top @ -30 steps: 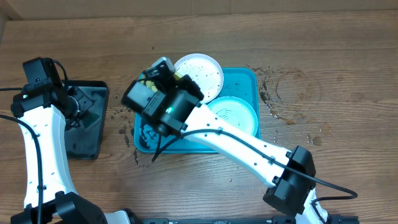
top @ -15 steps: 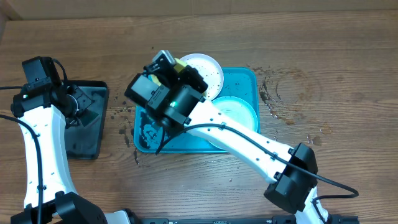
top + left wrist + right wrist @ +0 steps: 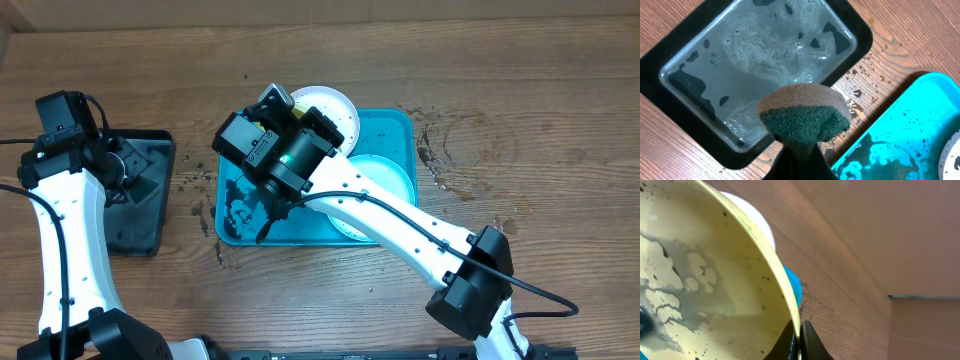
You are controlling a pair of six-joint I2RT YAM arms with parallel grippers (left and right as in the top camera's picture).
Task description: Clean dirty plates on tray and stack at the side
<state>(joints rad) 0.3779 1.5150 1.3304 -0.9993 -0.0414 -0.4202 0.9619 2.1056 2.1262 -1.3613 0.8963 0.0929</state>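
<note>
1. Two arms are at work over the wooden table (image 3: 520, 80), each with something in its grip.
2. The right gripper (image 3: 799, 336) is clenched on the rim of the yellow-green plate (image 3: 700, 295), the two fingers pinching its edge from both sides.
3. That plate is tilted up on edge, and its inner face carries grey watery patches and small dark specks. From overhead it is almost hidden under the right wrist, with only a yellow sliver (image 3: 285, 100) showing at the far left corner of the turquoise tray (image 3: 392, 130).
4. The white plate (image 3: 335, 115), peppered with black specks, lies across the far rim of that tray and juts out past it.
5. The mint plate (image 3: 392, 182) lies flat in the right half of the tray, partly covered by the right arm.
6. The left half of the tray is bare and holds dark wet smears (image 3: 236, 208).
7. The left gripper (image 3: 796, 159) is closed on a sponge (image 3: 805, 120), green scouring face towards the wrist camera, brown face behind it.
8. The sponge hangs above the right part of the black tray (image 3: 670, 110), which holds foamy water (image 3: 755, 45) and sits on the table well to the left of the turquoise tray.
9. Dark crumbs (image 3: 430, 150) dot the wood around the turquoise tray.
</note>
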